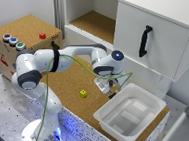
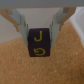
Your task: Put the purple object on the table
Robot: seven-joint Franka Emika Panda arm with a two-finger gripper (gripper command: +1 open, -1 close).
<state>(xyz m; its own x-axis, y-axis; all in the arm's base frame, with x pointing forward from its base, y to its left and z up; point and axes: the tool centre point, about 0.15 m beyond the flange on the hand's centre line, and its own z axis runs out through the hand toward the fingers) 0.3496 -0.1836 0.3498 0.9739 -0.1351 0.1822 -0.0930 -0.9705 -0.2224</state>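
The gripper pinches the purple block between its fingers; the surface lies directly beneath, some way down, so lowering straight should suffice.

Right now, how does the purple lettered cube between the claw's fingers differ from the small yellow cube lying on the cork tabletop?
The purple cube with yellow letters sits between the claw fingers; the small yellow cube lies free on the cork-brown tabletop, away from the claw. The purple cube is dark with yellow markings; the yellow cube is bright, its markings too small to read. Both are small cubes over the same cork surface.
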